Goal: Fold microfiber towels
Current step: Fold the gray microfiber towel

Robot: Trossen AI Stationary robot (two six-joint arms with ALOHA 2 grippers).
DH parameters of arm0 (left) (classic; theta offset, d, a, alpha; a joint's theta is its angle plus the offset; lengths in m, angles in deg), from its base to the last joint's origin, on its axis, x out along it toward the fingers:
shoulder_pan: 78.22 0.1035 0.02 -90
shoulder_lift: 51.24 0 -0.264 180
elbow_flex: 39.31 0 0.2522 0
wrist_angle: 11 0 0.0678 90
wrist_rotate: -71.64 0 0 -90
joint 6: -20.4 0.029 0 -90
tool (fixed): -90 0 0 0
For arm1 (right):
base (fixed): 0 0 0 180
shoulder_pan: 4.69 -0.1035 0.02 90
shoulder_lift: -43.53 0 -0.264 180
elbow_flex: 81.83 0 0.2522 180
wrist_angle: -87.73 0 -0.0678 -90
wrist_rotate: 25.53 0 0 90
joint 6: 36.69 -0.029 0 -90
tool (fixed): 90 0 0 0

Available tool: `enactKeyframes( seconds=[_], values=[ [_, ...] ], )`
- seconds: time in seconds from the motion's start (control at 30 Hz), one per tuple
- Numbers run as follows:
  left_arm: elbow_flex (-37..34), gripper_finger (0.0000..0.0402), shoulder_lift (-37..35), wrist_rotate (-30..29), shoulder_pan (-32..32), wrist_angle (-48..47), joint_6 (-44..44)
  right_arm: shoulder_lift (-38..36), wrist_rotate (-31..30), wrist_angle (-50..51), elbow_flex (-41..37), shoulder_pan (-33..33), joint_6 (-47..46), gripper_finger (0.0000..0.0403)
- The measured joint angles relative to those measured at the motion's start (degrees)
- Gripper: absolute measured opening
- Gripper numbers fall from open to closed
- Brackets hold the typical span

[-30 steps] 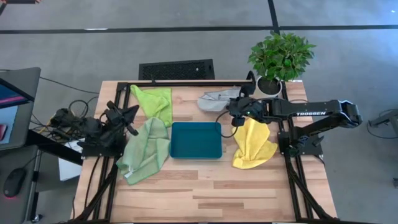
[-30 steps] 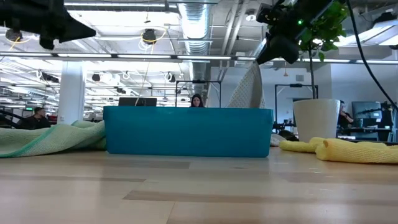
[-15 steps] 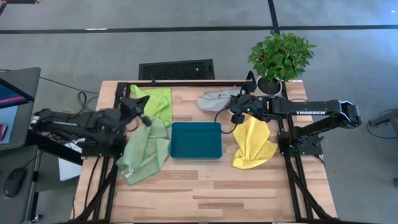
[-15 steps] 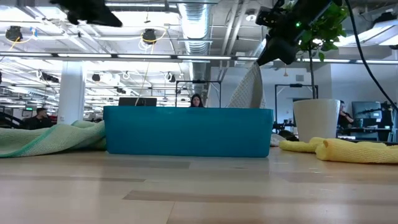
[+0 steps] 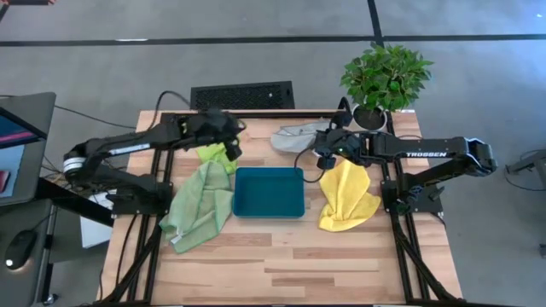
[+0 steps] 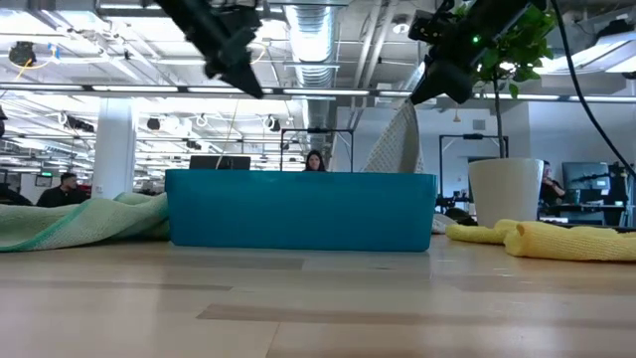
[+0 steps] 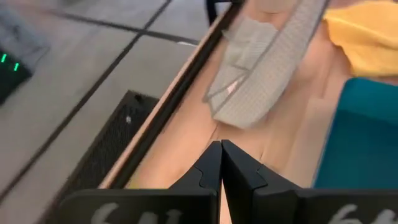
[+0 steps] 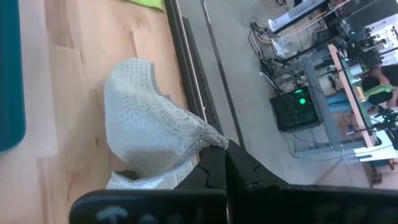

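Note:
My right gripper (image 5: 322,153) is shut on the light grey towel (image 5: 290,136) at the table's far side, just beyond the teal tray (image 5: 269,192). In the low view the grey towel (image 6: 397,139) hangs down from this gripper (image 6: 429,88) behind the tray. My left gripper (image 5: 229,141) is shut and empty, high above the lime green towel (image 5: 212,155), which the arm partly hides. The pale sage towel (image 5: 200,205) lies crumpled left of the tray. The yellow towel (image 5: 348,198) lies right of the tray. My right gripper pinches a bunched edge of the grey towel (image 8: 206,142) between its two fingers. That part is raised above the table. The cloth hangs slack below the gripper, and its lower part (image 8: 134,180) lies on the table.
A potted plant (image 5: 384,81) stands at the far right corner, close behind the right arm. A black frame rail (image 5: 256,112) runs along the table's far edge. The near half of the wooden table (image 5: 281,273) is bare.
My left arm has stretched out from the table's left edge toward the right and the far side, and its gripper now hangs above the lime green towel. The grey towel hangs as before.

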Motion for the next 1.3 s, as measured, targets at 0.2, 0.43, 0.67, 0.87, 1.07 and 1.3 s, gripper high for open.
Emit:
enactKeyframes(
  seconds=[0.2,0.43,0.67,0.87,1.07,1.3],
  values=[
    [8.27,0.0006,8.72,2.04,1.80,-5.34,6.07,-0.05,0.02,0.01,0.66,-0.48,0.13,0.0014],
    [17.31,0.0059,19.27,2.35,3.55,-11.89,7.50,-0.07,0.06,0.06,0.74,-0.46,0.44,0.0011],
    [22.06,0.0099,27.34,3.67,5.99,-13.38,19.99,-0.07,0.06,0.30,0.79,-0.70,0.46,0.0014],
    [22.67,0.0103,28.44,21.48,11.18,-12.34,31.02,-0.07,4.71,0.95,0.83,-1.54,0.55,0.0011],
    [22.54,0.0103,29.33,33.97,15.07,-10.83,32.48,-0.07,9.04,0.91,0.83,-1.57,0.57,0.0011],
    [22.36,0.0103,35.89,34.15,14.31,-6.84,34.30,-0.07,9.15,0.47,0.83,-1.59,0.57,0.0012]
  ],
)
